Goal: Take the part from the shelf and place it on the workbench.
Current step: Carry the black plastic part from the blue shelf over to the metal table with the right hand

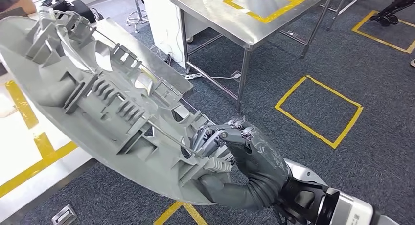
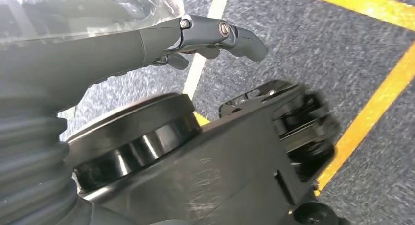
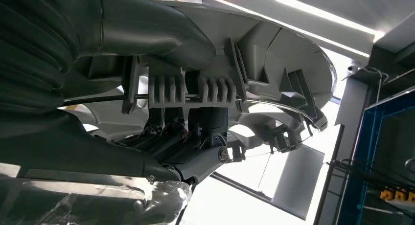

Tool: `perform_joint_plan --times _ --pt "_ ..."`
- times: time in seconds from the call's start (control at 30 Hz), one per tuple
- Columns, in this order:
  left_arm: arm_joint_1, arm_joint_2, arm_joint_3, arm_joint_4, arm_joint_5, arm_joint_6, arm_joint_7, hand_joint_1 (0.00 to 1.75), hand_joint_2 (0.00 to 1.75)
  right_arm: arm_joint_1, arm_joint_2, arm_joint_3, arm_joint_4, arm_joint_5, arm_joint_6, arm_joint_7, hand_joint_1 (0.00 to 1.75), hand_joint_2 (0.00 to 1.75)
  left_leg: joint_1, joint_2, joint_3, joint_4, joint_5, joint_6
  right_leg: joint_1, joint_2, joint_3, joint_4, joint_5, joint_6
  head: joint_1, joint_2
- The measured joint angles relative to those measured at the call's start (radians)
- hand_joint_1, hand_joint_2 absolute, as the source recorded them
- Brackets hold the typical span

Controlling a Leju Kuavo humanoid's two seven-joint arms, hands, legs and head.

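A large grey moulded plastic part (image 1: 98,93), ribbed and clipped on its upper side, fills the left of the head view, held tilted in the air. My right hand (image 1: 235,151) grips its lower near edge, fingers curled over the ribs and thumb inside the rim. The right wrist view shows the same part (image 3: 274,63) close up, with my right hand (image 3: 161,112) clamped around its ribbing. My left hand (image 2: 205,36) hangs over the carpet with its fingers loosely extended and nothing in them. The steel workbench (image 1: 230,19) stands ahead, beyond the part.
Yellow tape outlines a rectangle on the workbench top (image 1: 269,2) and squares on the grey carpet (image 1: 320,110). A white surface with yellow tape (image 1: 24,137) lies at the left under the part. A stool (image 1: 132,5) stands behind the bench.
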Motion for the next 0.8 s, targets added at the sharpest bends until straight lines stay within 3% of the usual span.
perform_joint_plan --times 0.03,0.07,0.13,0.2,0.23,0.3,0.37,0.43,0.47,0.5,0.53,0.6,0.67,0.73,0.8 --pt "0.001 0.0 0.0 0.0 0.0 0.0 0.0 0.0 1.75 0.0 0.0 0.0 0.0 0.0 0.0 0.0 1.75 1.75 0.001 0.002 0.005 -0.007 0.013 -0.001 0.0 -0.013 0.0 0.002 -0.003 0.001 -0.001 0.0" --pt "0.002 0.0 0.0 0.0 0.0 0.0 0.0 0.0 1.75 0.0 0.0 0.001 0.0 0.0 0.0 0.0 1.75 1.75 0.001 0.006 0.028 -0.049 0.041 -0.002 0.0 -0.025 0.001 0.005 -0.006 0.003 -0.003 0.0" --pt "0.002 0.001 -0.001 0.0 0.0 0.0 0.0 0.0 1.75 0.0 0.0 0.001 0.0 0.0 0.0 0.0 1.75 1.75 -0.004 0.041 0.093 -0.171 0.091 0.003 0.003 -0.047 0.003 0.012 -0.014 0.01 -0.007 0.0" --pt "-0.002 0.0 -0.001 -0.001 0.0 0.0 0.0 0.0 1.75 0.0 0.0 0.0 0.0 0.0 0.0 0.0 1.75 1.75 -0.013 0.073 0.127 -0.238 0.101 0.019 0.01 -0.066 0.002 0.018 -0.02 0.02 -0.01 0.0" --pt "-0.003 0.0 -0.001 -0.001 0.0 0.0 0.0 0.0 1.75 -0.001 -0.001 0.0 0.0 0.0 0.0 0.0 1.75 1.75 -0.018 0.074 0.128 -0.244 0.097 0.028 0.012 -0.077 0.002 0.019 -0.021 0.025 -0.009 0.0" --pt "0.0 0.001 -0.001 -0.001 0.0 0.0 0.0 0.0 1.75 -0.002 -0.001 -0.001 0.0 0.0 0.0 0.0 1.75 1.75 -0.016 0.054 0.126 -0.249 0.1 0.042 0.011 -0.091 0.005 0.02 -0.027 0.034 -0.007 0.0" --pt "0.002 0.002 -0.001 -0.001 0.0 0.0 0.0 0.0 1.75 -0.002 -0.001 -0.002 -0.001 0.0 0.0 0.0 1.75 1.75 -0.01 0.034 0.128 -0.253 0.104 0.052 0.006 -0.051 -0.011 0.063 -0.058 0.044 -0.003 0.0" --pt "0.0 0.001 -0.001 -0.001 0.0 0.001 0.0 0.0 1.75 -0.001 -0.001 -0.003 -0.002 0.0 0.0 0.0 1.75 1.75 -0.007 0.012 0.127 -0.254 0.105 0.059 0.003 0.007 -0.071 0.182 -0.116 0.05 0.008 0.0" --pt "-0.001 0.001 -0.001 -0.002 0.0 0.001 0.0 0.0 1.75 0.001 -0.001 -0.002 -0.002 0.0 0.0 0.0 1.75 1.75 -0.008 0.001 0.127 -0.254 0.106 0.061 0.002 0.019 -0.105 0.247 -0.137 0.05 0.013 0.0" --pt "-0.001 0.0 -0.001 -0.002 0.0 0.001 0.0 0.0 1.75 0.002 -0.002 -0.002 -0.002 0.0 0.0 0.0 1.75 1.75 -0.008 -0.012 0.127 -0.254 0.106 0.061 0.003 0.024 -0.13 0.288 -0.143 0.05 0.018 0.0" --pt "0.0 0.0 -0.001 -0.002 0.0 0.0 0.0 0.0 1.75 0.003 -0.002 -0.002 -0.002 0.0 0.0 0.0 1.75 1.75 -0.009 -0.026 0.128 -0.254 0.106 0.061 0.003 0.026 -0.139 0.294 -0.129 0.048 0.02 0.0" --pt "0.0 0.0 -0.001 -0.002 0.001 0.0 0.0 0.0 1.75 0.004 -0.002 -0.002 -0.002 0.0 0.0 0.0 1.75 1.75 -0.008 -0.054 0.129 -0.252 0.106 0.061 0.002 0.041 -0.105 0.199 -0.055 0.042 0.022 0.0" --pt "-0.001 -0.001 -0.001 -0.002 0.002 0.0 0.0 0.0 1.75 0.004 -0.002 -0.002 -0.002 0.0 0.0 -0.001 1.75 1.75 -0.008 -0.08 0.125 -0.248 0.106 0.055 -0.001 0.085 -0.054 0.077 -0.002 0.035 0.024 0.0" --pt "-0.001 -0.002 -0.001 -0.002 0.003 -0.001 0.0 0.0 1.75 0.003 -0.002 -0.003 -0.003 0.0 0.0 0.0 1.75 1.75 -0.006 -0.102 0.118 -0.249 0.109 0.043 -0.001 0.107 -0.035 0.031 0.004 0.031 0.025 0.0" --pt "0.003 -0.001 -0.001 -0.002 0.004 -0.002 0.0 0.0 1.75 0.002 -0.002 -0.003 -0.003 0.0 0.0 0.0 1.75 1.75 -0.003 -0.112 0.115 -0.252 0.112 0.03 -0.001 0.088 -0.03 0.021 0.007 0.023 0.025 0.0"
